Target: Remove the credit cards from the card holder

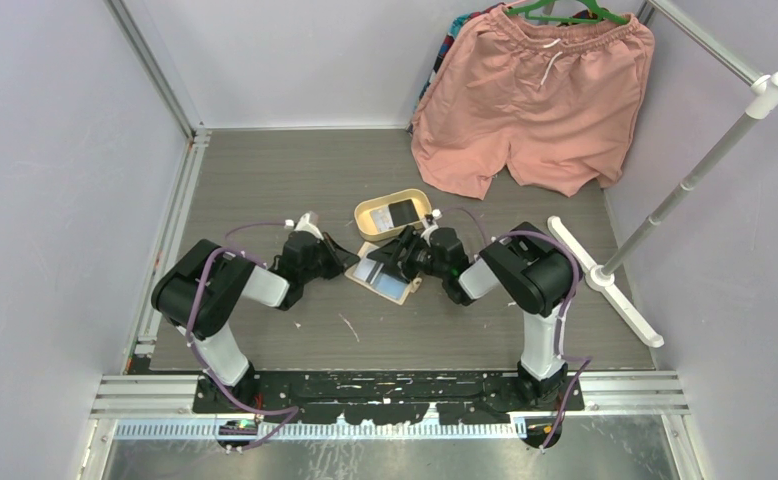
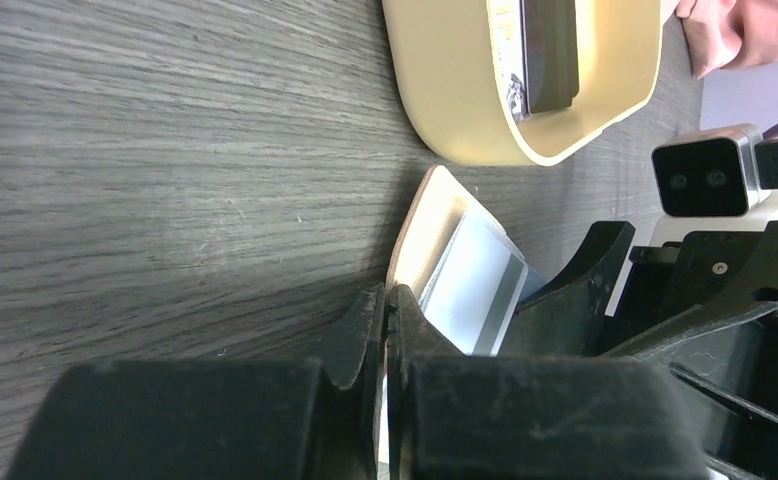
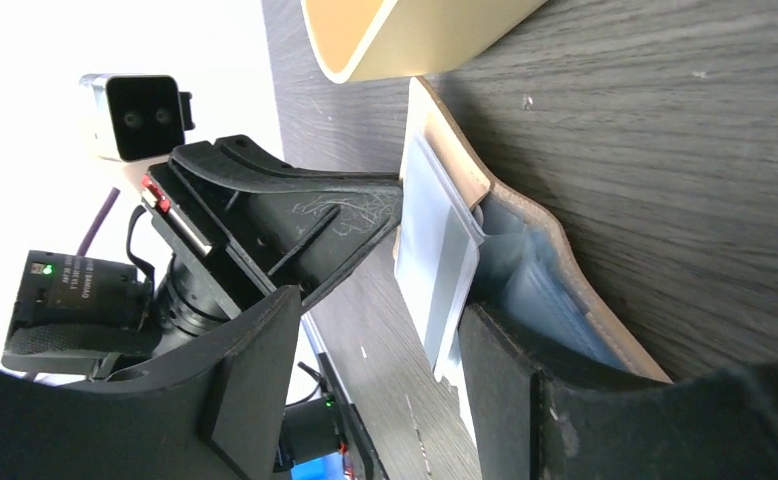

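The beige card holder (image 1: 385, 277) lies open on the table between both arms. In the left wrist view my left gripper (image 2: 390, 300) is shut on its tan edge (image 2: 417, 235), with a thin pale strip between the fingertips. A pale blue-grey card (image 3: 430, 240) sticks partway out of a pocket; it also shows in the left wrist view (image 2: 475, 285). My right gripper (image 3: 385, 340) is open. One finger (image 3: 525, 380) rests on the holder's blue-grey lining (image 3: 535, 280), and the other hangs free over the table. A dark card (image 1: 402, 212) lies in the tray.
The oval cream-yellow tray (image 1: 370, 215) stands just behind the holder, close to both grippers. Pink shorts (image 1: 535, 100) hang on a green hanger at the back right. A white rack foot (image 1: 605, 275) and its slanted pole (image 1: 695, 170) stand to the right.
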Tool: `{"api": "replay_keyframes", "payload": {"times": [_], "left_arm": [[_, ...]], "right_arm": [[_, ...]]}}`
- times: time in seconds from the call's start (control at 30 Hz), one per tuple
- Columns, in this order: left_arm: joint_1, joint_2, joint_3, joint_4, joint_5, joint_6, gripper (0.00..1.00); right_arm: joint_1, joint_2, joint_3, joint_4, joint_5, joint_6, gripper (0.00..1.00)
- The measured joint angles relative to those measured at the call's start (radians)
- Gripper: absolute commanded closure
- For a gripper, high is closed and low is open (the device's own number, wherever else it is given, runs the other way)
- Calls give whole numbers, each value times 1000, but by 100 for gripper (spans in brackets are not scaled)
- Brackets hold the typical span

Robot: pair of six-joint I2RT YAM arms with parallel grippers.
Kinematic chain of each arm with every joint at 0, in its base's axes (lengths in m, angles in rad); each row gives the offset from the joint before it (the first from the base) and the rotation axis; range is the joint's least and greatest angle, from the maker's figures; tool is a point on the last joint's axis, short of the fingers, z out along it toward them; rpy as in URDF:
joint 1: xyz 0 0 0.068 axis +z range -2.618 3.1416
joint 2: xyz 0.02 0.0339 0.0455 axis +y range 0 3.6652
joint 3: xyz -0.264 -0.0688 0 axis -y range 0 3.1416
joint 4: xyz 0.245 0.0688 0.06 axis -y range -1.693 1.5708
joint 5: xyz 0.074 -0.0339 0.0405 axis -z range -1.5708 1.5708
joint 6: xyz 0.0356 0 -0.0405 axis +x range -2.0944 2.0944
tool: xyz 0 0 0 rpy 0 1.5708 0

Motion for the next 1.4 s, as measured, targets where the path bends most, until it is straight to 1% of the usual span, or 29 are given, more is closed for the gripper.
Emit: {"api": "replay_keyframes", "payload": {"times": [0.13,0.23,0.3,0.47,0.57,0.77,0.93,1.2,1.4], "left_arm": [[2,0,-1,6,-22,2,100],[4,0,-1,8,-31,3,100],[4,0,-1,8,-33,3,100],[4,0,-1,9,-34,3,100],[4,0,-1,9,-34,6,100],[4,1,-1,11,-34,13,100],[4,3,-2,16,-32,13,100],[0,12,-2,31,-21,12,100],[-9,16,-2,35,-8,12,100]], "right_arm": [[3,35,-5,97,-3,42,36],[10,35,-4,113,-5,50,36],[19,35,2,90,-4,41,36],[46,5,39,-63,0,-4,35],[58,0,50,-97,-5,-13,35],[79,0,50,-87,-21,-13,35],[94,-1,41,-37,-36,-7,35],[95,-29,14,19,-41,6,35],[91,-47,-13,24,-40,6,35]]}}
